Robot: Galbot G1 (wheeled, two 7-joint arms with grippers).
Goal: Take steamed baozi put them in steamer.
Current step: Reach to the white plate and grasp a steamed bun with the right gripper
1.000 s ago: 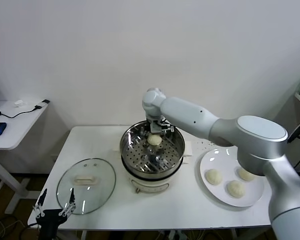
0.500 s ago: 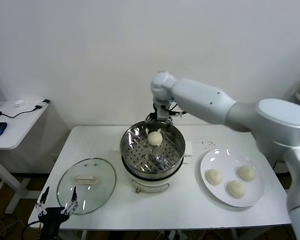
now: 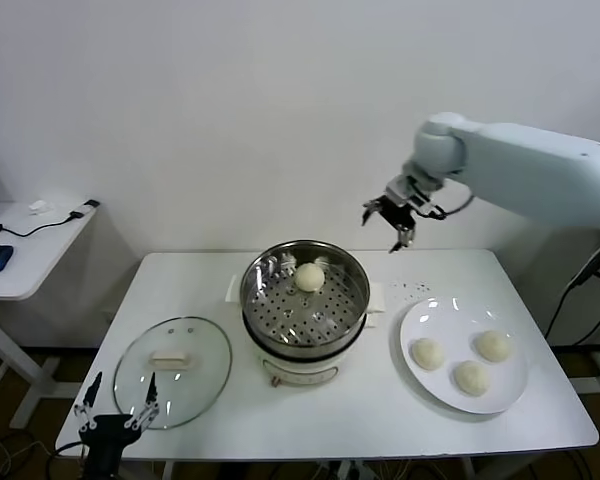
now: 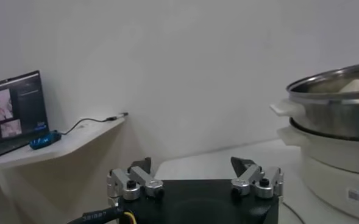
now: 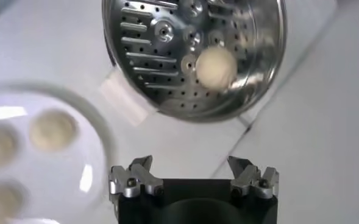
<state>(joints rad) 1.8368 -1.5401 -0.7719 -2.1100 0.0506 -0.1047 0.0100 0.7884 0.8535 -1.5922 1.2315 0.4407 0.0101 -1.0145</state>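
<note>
The steel steamer (image 3: 305,305) stands mid-table on its white cooker base, with one cream baozi (image 3: 310,277) lying on the perforated floor at the back. It shows again as baozi (image 5: 216,67) inside the steamer (image 5: 194,58). Three more baozi (image 3: 427,352) (image 3: 493,346) (image 3: 471,377) rest on the white plate (image 3: 450,318) to the right. My right gripper (image 3: 392,218) hangs open and empty in the air, above and to the right of the steamer. My left gripper (image 3: 115,405) stays parked low, open, at the table's front-left corner.
A round glass lid with a white handle (image 3: 172,368) lies flat on the table to the steamer's left. A side desk (image 3: 30,240) with a blue mouse and cable stands farther left. A laptop (image 4: 14,109) sits on that desk.
My right gripper has left the baozi in the steamer, then risen and swung right, away from the basket. The left arm has barely shifted.
</note>
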